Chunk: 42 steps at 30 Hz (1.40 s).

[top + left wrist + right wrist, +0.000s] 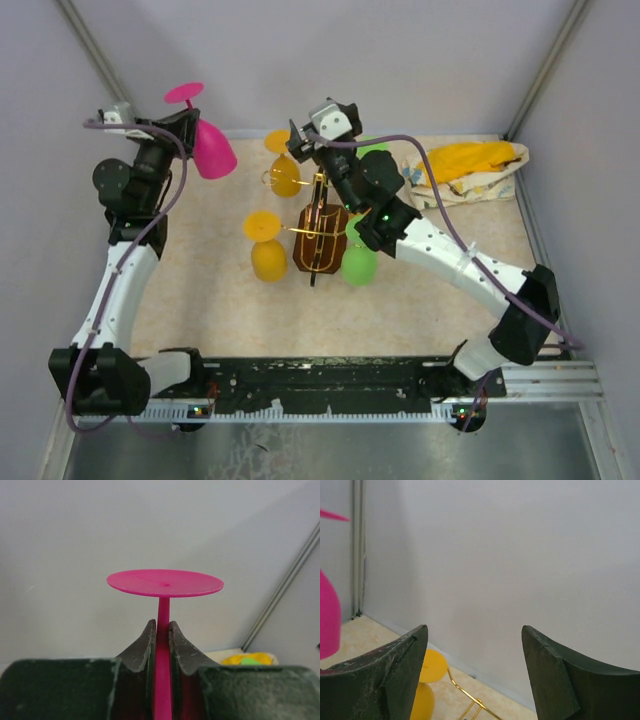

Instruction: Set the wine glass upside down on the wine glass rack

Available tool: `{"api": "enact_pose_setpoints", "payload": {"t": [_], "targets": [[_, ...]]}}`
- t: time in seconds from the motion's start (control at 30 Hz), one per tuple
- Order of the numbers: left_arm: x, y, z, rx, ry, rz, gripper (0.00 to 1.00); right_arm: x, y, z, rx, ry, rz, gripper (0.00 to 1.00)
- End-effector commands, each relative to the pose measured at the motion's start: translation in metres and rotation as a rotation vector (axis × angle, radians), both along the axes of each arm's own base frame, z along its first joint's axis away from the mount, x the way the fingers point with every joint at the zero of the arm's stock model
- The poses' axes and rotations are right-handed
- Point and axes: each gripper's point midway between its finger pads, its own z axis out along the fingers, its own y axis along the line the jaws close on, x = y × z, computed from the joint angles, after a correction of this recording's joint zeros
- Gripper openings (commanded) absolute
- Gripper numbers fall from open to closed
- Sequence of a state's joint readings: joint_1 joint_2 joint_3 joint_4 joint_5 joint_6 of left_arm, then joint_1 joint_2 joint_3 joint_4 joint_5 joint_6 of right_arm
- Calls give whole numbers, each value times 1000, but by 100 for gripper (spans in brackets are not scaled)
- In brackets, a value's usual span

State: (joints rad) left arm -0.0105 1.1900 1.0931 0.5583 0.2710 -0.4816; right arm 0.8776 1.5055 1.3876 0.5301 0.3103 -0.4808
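Holding pink wine glass (212,148) inverted w/ left gripper (161,626) clamped on stem, right gripper (472,640) agape; next, likely slide stem into free wine glass rack (320,240) loop.

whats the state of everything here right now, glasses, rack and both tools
pink wine glass: upside down, foot up, held in the air
left tool: shut on its stem
right tool: open, holding nothing
wine glass rack: standing upright
yellow glasses: both upside down, feet up, at the rack
green glasses: both upside down on the rack
yellow cloth: crumpled
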Motion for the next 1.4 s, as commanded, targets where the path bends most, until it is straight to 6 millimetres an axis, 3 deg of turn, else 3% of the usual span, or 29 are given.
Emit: {"api": "enact_pose_setpoints", "payload": {"t": [0.0,0.23,0.53,0.77,1.17,1.37], "targets": [[-8,2,-22,204,-50,52,0,-1,-35,34,87,13,-74,76],[-16,-4,-66,254,-13,19,0,8,-51,29,84,43,-122,76],[-37,-53,-116,425,-29,-299,0,12,-64,20,79,54,-144,77],[-57,-76,-143,460,-100,-474,0,12,-73,13,77,61,-160,78],[-87,-93,-160,451,-199,-648,0,16,-77,9,60,57,-177,80],[-86,-96,-169,389,-214,-702,0,18,-75,10,58,54,-175,80]]}}
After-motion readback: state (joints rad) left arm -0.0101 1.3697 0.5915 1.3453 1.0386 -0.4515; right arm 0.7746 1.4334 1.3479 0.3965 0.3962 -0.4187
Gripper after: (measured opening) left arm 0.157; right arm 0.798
